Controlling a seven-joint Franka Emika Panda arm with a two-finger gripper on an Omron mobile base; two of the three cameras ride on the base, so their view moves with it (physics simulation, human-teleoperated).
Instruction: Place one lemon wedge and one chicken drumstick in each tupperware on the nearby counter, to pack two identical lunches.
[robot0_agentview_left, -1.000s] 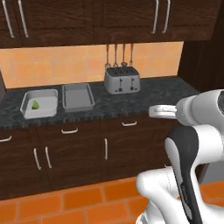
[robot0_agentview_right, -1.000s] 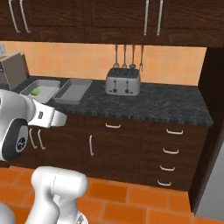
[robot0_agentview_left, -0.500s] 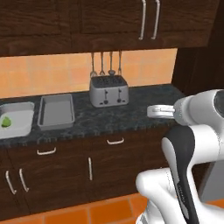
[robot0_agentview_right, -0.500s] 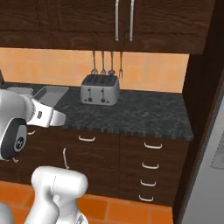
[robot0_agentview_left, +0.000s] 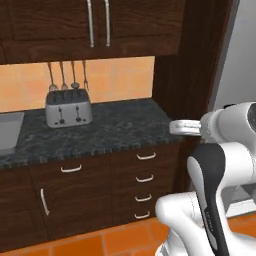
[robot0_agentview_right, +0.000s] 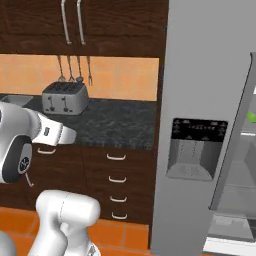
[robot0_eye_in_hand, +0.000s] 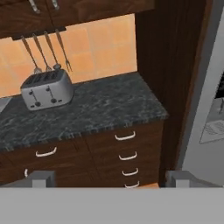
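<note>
The counter (robot0_agentview_left: 120, 125) is a black speckled worktop over dark brown cabinets, also seen in the hand view (robot0_eye_in_hand: 100, 109). One light-grey tupperware (robot0_agentview_left: 7, 132) is cut off by the left edge of the left base view, and a sliver of it (robot0_agentview_right: 16, 99) peeks out behind my arm in the right base view. The part of its inside in view is empty. No lemon wedge or drumstick can be made out. My gripper (robot0_eye_in_hand: 112, 179) is open, held in the air in front of the cabinets, with nothing between its fingertips (robot0_eye_in_hand: 41, 178).
A silver toaster (robot0_agentview_left: 68, 108) stands on the counter under hanging utensils (robot0_agentview_left: 67, 75). A grey fridge (robot0_agentview_right: 200, 125) stands to the right of the counter, its door (robot0_agentview_right: 235, 150) swung open. A small green item (robot0_agentview_right: 251, 117) sits inside. Orange floor tiles lie below.
The whole picture has slid left, so the base has driven right. The tupperware went from mid-frame to the left edge, and the fridge came into sight. The arm keeps its pose.
</note>
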